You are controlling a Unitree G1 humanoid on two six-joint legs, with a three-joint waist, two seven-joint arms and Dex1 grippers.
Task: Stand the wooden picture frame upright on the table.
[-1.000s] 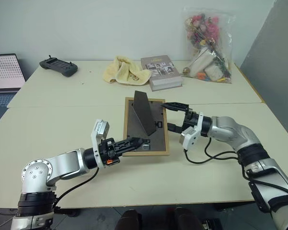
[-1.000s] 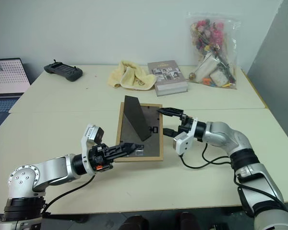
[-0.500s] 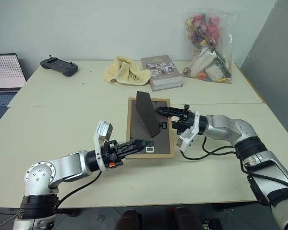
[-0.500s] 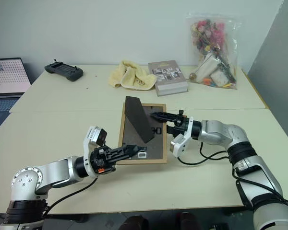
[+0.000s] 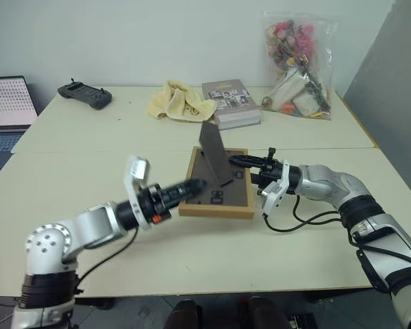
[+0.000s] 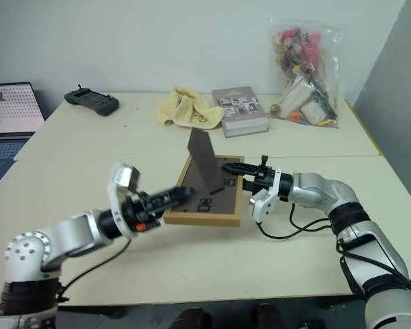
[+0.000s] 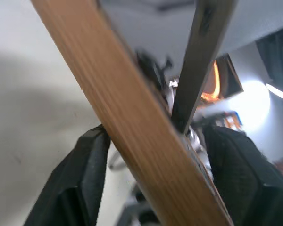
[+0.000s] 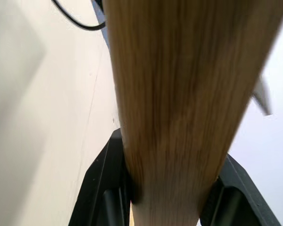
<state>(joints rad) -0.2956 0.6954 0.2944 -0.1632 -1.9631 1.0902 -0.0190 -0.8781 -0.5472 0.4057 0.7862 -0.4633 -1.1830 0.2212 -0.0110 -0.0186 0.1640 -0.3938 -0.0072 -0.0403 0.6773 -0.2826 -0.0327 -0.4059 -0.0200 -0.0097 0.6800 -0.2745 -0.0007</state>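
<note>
Tilting up off the bench (image 5: pixel 89 147), the wooden picture frame (image 5: pixel 219 186) is now raised along its near side, where a second ago it was lying flat with its dark back panel facing up; its far edge is looking as if it is resting on the bench, though contact there is hard to judge. Its easel stand (image 5: pixel 214 151) is sticking up from the back panel as a dark wedge.

At the frame's right edge, the right end effector (image 5: pixel 250 168) is reaching in from the right, and its two black fingers are sitting narrowly apart with the light-wood rim clamped between them; the right wrist view is showing that rim running up between both fingers. It was gaping wide a second ago.

At the frame's near left corner, the left end effector (image 5: pixel 192 186) is pointing toward the frame. Its fingers (image 7: pixel 80 179) are standing well spread on either side of the wooden edge, which is passing between them without being pinched.

Beyond the frame, a yellow cloth (image 5: pixel 177 101) and a grey book (image 5: pixel 228 102) are lying on the bench.
</note>
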